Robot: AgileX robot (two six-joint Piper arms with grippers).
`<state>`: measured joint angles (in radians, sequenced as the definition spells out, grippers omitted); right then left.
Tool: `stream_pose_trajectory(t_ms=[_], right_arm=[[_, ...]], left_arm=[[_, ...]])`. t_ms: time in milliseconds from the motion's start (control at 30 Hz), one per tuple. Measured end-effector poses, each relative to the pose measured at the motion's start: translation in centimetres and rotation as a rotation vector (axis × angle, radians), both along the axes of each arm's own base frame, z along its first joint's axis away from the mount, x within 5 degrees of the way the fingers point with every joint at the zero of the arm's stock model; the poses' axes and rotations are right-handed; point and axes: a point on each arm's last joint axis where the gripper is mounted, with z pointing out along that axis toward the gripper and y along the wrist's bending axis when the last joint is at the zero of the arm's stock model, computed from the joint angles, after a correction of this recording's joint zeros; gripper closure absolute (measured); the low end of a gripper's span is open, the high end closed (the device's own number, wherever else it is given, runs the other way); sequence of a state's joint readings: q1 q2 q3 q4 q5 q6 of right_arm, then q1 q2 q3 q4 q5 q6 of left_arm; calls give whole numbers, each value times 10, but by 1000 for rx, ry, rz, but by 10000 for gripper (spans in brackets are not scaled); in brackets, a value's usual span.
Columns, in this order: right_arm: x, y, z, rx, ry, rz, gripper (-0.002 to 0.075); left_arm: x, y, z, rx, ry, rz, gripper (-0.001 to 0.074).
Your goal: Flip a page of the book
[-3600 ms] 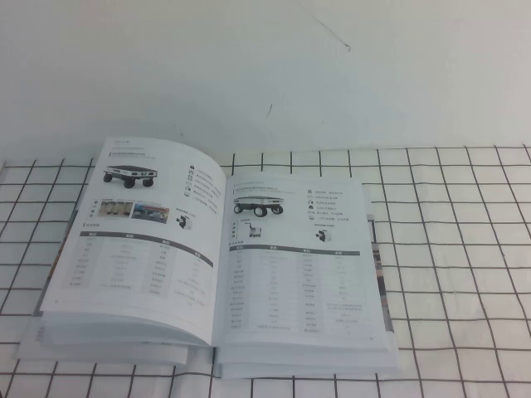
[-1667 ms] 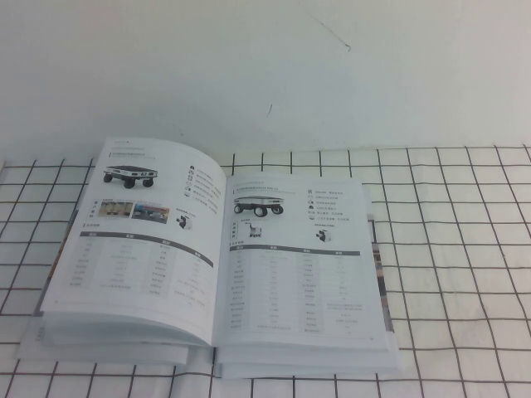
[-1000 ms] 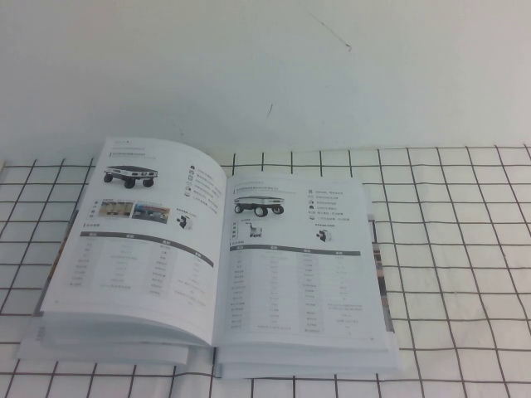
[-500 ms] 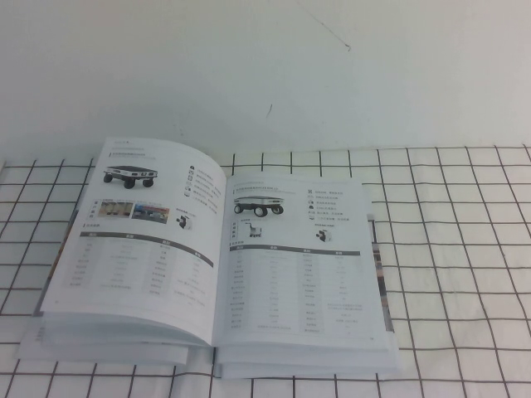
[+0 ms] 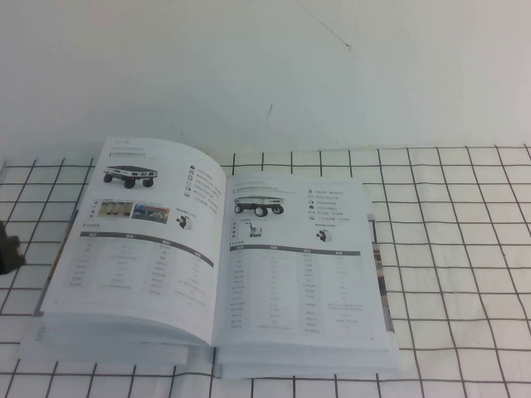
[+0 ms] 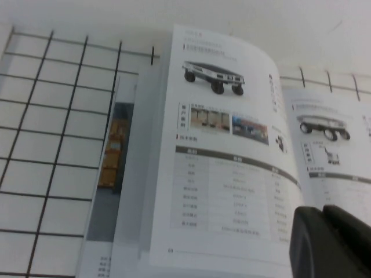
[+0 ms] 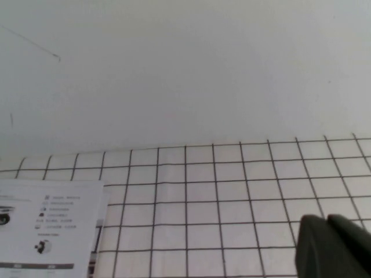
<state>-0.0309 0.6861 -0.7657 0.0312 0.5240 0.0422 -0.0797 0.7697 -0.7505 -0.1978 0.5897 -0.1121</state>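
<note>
The book (image 5: 207, 265) lies open on the grid-lined table, and the left wrist view (image 6: 226, 168) shows it too. The page (image 5: 299, 257) is its flat right-hand page, with a white black-wheeled cart, a dark bar and a table; it also shows in the left wrist view (image 6: 333, 150) and the right wrist view (image 7: 49, 229). My left gripper (image 5: 7, 250) is at the left edge of the high view, beside the book's left side and apart from it. In its own view the left gripper (image 6: 322, 211) is shut and empty. My right gripper (image 7: 326, 220) is shut and empty over the grid right of the book.
The similar left page (image 5: 141, 240) with two colour photos curves up from the spine. The grid-lined table (image 5: 448, 249) runs right of the book. A white wall (image 5: 265, 66) stands behind.
My left gripper has come into the high view at its left edge. The book and its pages have not moved.
</note>
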Motion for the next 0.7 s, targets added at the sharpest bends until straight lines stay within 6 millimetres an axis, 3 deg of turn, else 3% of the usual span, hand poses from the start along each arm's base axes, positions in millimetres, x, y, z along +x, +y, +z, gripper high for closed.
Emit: stream_pose_trajectory(t_ms=[433, 700], right_arm=[[61, 21, -54, 237, 315, 145, 728], [92, 51, -77, 232, 314, 535, 728]], left_arm=[[57, -25, -36, -60, 109, -235, 738], [100, -34, -55, -28, 214, -346, 737]])
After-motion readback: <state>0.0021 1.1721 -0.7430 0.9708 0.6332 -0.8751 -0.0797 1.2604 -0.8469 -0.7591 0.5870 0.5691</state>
